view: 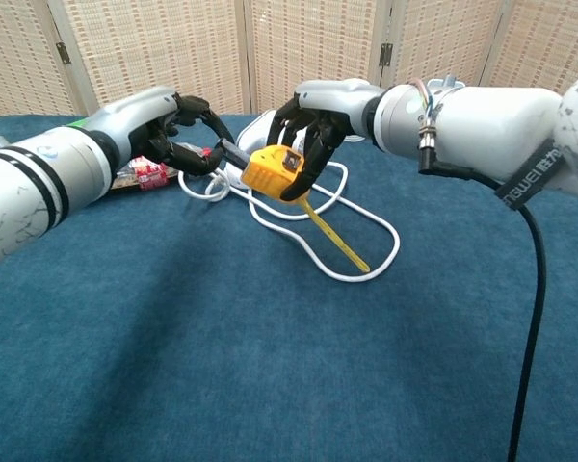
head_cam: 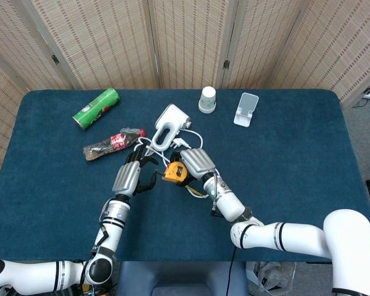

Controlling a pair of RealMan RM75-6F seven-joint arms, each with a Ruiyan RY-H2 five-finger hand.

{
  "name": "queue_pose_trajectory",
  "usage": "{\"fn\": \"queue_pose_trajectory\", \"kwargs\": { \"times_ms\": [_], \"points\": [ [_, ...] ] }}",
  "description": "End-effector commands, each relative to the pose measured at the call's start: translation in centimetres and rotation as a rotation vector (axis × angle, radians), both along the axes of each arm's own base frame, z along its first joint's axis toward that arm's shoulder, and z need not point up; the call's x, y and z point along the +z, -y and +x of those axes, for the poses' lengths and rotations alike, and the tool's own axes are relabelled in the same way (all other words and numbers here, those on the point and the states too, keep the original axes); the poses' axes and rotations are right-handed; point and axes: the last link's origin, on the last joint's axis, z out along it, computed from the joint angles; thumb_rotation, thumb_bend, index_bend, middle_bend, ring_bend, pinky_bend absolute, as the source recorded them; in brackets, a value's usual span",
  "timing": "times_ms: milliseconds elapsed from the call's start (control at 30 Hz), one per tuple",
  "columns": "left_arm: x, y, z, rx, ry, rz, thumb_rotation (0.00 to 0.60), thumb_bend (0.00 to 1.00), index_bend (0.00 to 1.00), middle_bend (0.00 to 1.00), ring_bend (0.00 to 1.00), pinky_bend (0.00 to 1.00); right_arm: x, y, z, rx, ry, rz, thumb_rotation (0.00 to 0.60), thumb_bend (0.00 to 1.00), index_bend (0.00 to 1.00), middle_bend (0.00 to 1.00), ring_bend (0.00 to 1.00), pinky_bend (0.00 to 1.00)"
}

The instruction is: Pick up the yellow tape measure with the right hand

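The yellow tape measure (head_cam: 172, 173) (view: 270, 170) hangs a little above the blue table, gripped from above by my right hand (head_cam: 195, 163) (view: 316, 115). Its yellow blade (view: 335, 240) is pulled out and slants down to the cloth inside a loop of white cable (view: 371, 252). My left hand (head_cam: 129, 177) (view: 164, 126) hovers just left of the tape measure. Its fingers are curled in around a dark grey rod that reaches to the tape measure.
A white handled device (head_cam: 170, 123) lies behind the hands, with its cable looped under them. A crushed bottle (head_cam: 110, 142) and a green can (head_cam: 96, 108) lie at the left. A paper cup (head_cam: 207, 99) and a phone stand (head_cam: 246, 109) stand at the back.
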Motion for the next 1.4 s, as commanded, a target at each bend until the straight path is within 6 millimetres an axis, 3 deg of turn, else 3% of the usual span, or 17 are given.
{"fn": "queue_pose_trajectory", "kwargs": {
  "times_ms": [33, 233, 433, 733, 1033, 1400],
  "points": [
    [0.0, 0.0, 0.0, -0.001, 0.007, 0.004, 0.591, 0.54, 0.52, 0.01, 0.00, 0.00, 0.0, 0.0, 0.0, -0.002, -0.001, -0.002, 0.600, 0.06, 0.58, 0.51, 0.49, 0.28],
    [0.0, -0.1, -0.1, 0.001, 0.028, 0.018, 0.600, 0.54, 0.63, 0.08, 0.00, 0.00, 0.2, 0.2, -0.2, -0.007, -0.007, -0.009, 0.600, 0.06, 0.58, 0.51, 0.49, 0.28],
    [0.3, -0.3, -0.4, 0.000, 0.030, 0.037, 0.599, 0.54, 0.64, 0.09, 0.00, 0.00, 0.5, 0.2, -0.4, -0.014, -0.012, -0.005, 0.600, 0.06, 0.58, 0.51, 0.49, 0.28],
    [1.3, -0.8, -2.4, 0.036, 0.005, 0.071, 0.599, 0.54, 0.65, 0.09, 0.00, 0.00, 2.1, 0.4, -1.5, -0.019, -0.062, -0.001, 0.600, 0.06, 0.58, 0.51, 0.50, 0.28],
    [3.4, -1.7, -5.6, 0.108, 0.003, 0.083, 0.600, 0.54, 0.65, 0.09, 0.00, 0.00, 4.8, 0.3, -4.3, -0.031, -0.132, -0.022, 0.600, 0.06, 0.58, 0.51, 0.51, 0.28],
    [6.7, -2.4, -8.7, 0.162, 0.022, 0.111, 0.600, 0.54, 0.65, 0.09, 0.00, 0.00, 8.5, -1.3, -8.9, -0.055, -0.169, -0.048, 0.600, 0.06, 0.58, 0.51, 0.51, 0.28]
  ]
}}
